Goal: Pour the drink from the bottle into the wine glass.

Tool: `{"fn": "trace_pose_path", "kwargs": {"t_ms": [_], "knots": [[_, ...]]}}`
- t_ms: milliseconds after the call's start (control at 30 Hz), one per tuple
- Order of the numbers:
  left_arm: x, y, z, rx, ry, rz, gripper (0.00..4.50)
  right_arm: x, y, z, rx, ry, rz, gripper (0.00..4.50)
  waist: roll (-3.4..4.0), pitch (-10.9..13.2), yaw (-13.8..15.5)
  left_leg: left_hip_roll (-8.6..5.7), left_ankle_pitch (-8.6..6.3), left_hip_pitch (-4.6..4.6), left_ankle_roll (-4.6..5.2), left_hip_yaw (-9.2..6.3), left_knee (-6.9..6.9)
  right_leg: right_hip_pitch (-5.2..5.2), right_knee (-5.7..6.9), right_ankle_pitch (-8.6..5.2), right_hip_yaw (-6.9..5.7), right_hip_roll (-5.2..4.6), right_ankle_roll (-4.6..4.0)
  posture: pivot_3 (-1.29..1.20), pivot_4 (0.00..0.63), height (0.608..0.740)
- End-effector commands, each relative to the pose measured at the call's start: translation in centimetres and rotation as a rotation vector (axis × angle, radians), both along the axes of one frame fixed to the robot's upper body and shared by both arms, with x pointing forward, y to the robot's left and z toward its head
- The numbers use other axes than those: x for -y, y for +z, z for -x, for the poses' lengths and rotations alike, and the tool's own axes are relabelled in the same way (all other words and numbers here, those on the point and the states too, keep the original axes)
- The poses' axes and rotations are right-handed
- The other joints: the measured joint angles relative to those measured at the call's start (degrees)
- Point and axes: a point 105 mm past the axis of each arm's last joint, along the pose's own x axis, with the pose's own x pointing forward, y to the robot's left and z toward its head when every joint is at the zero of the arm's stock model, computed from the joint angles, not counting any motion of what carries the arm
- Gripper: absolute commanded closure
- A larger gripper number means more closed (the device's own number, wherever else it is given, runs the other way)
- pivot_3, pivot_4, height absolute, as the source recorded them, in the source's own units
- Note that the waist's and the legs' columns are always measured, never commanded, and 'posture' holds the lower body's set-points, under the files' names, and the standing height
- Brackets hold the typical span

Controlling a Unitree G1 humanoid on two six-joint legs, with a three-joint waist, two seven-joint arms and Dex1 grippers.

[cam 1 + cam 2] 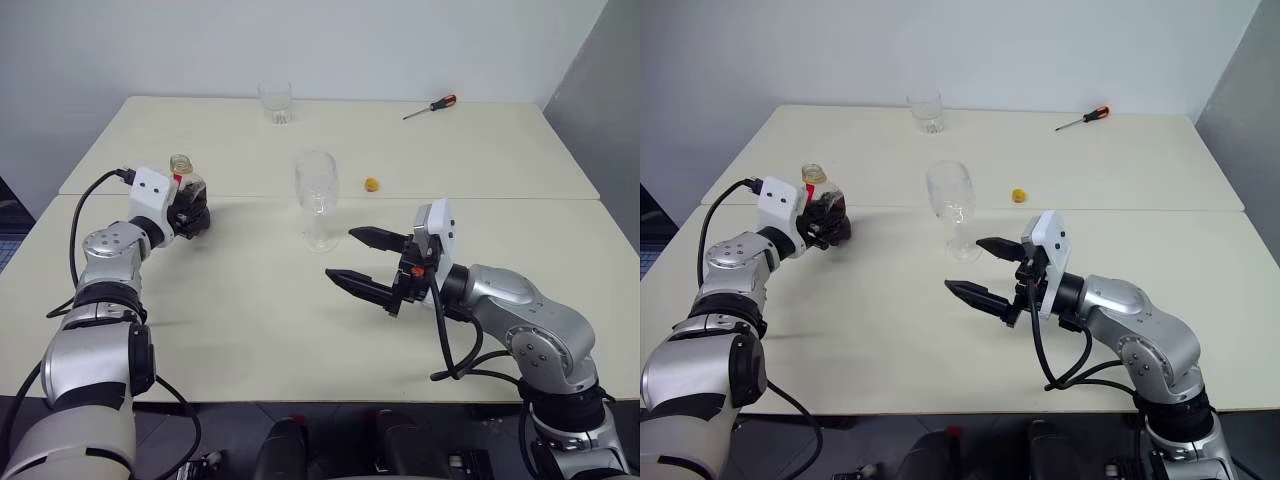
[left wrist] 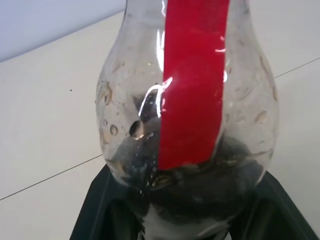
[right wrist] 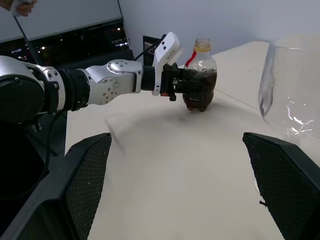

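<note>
Presently:

- Left pincer (image 3: 189, 88): black fingers are clamping the lower belly of the bottle (image 3: 199, 75), which is standing upright on the left part of the surface (image 1: 250, 320). Judged step: securing the grasp ahead of lifting.
- Doing it well: the hold is sitting low, around the widest part, so the pincer should be gripping firmly enough that the rounded plastic is not slipping, yet not squeezing the soft wall. The mouth is looking uncapped, so any lift ought to be keeping the bottle upright until the neck is hanging over the glass bowl, then tilting slowly.
- The bottle, appearance: small, squat, rounded clear plastic; a red strip is running down from the neck; droplets are clinging to the inner wall.
- The drink (image 2: 200, 185): dark, nearly black, filling roughly the lower half.
- Yellow cap (image 1: 372, 184): lying loose on the surface, just beyond and right of the wine glass.
- Wine glass (image 1: 317, 192): clear, stemmed, standing upright near the middle, well apart from the bottle, looking empty.
- Right pincer (image 1: 362, 259): fingers standing wide apart, gripping nothing, hovering near the foot of the wine glass without touching it.
- Farther out: a clear tumbler (image 1: 275, 101) and a screwdriver (image 1: 431, 107) are resting at the back.
</note>
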Motion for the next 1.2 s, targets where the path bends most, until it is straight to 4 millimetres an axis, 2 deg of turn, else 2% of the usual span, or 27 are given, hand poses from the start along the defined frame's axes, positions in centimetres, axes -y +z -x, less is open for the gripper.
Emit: {"fn": "trace_pose_path", "kwargs": {"t_ms": [33, 167, 367, 600, 800, 1000, 1200], "knots": [[-0.4, 1.7, -0.1, 0.054, 0.003, 0.021, 3.08, -0.3, 1.1, 0.6, 0.040, 0.028, -0.024, 0.00, 0.00, 0.00, 0.02, 0.00, 0.00, -0.01, 0.00, 0.00, 0.00, 0.00, 0.00, 0.00, 0.00, 0.00, 0.00, 0.00, 0.150, 0.740], [-0.3, 1.9, -0.1, 0.056, 0.000, 0.019, 3.44, -0.3, 1.1, 0.6, 0.040, 0.027, -0.024, 0.00, 0.00, 0.00, 0.06, -0.01, 0.00, -0.01, 0.00, -0.01, 0.02, 0.00, 0.01, 0.00, 0.00, 0.00, 0.00, 0.00, 0.150, 0.740], [0.4, 2.7, -0.5, 0.061, -0.033, -0.022, 3.49, -0.2, 1.3, 0.5, 0.048, 0.023, -0.024, 0.00, 0.00, 0.00, 0.06, -0.01, 0.00, -0.01, 0.00, -0.01, 0.02, 0.00, 0.01, 0.00, 0.00, 0.00, 0.00, 0.00, 0.150, 0.740], [3.6, 6.1, -1.2, 0.130, -0.195, -0.029, 3.49, 0.0, 2.0, 0.0, 0.058, 0.010, -0.030, 0.00, -0.03, 0.01, 0.09, -0.05, 0.00, -0.06, 0.00, -0.03, 0.07, 0.00, 0.02, 0.00, -0.06, 0.02, 0.00, 0.00, 0.150, 0.740], [6.4, 8.0, -1.3, 0.165, -0.343, -0.036, 3.49, 0.1, 2.2, -0.2, 0.070, 0.010, -0.025, 0.00, -0.04, 0.01, 0.07, -0.06, 0.00, -0.05, 0.00, -0.01, 0.07, -0.01, 0.02, 0.00, -0.06, 0.03, 0.00, 0.00, 0.150, 0.740], [9.6, 9.2, -1.3, 0.187, -0.481, -0.220, 3.49, 0.6, 2.4, -1.0, 0.110, -0.010, 0.015, 0.00, -0.04, 0.01, 0.06, -0.05, 0.00, -0.05, 0.00, -0.02, 0.06, -0.02, 0.03, 0.00, -0.04, 0.04, 0.00, 0.00, 0.150, 0.740], [12.9, 11.5, -1.2, 0.257, -0.601, -0.358, 3.49, 1.4, 3.5, -2.5, 0.164, -0.035, 0.039, 0.00, -0.06, 0.02, 0.07, -0.08, 0.00, -0.07, 0.00, -0.01, 0.07, -0.02, 0.02, 0.00, -0.04, 0.05, 0.00, 0.00, 0.150, 0.740]]}}
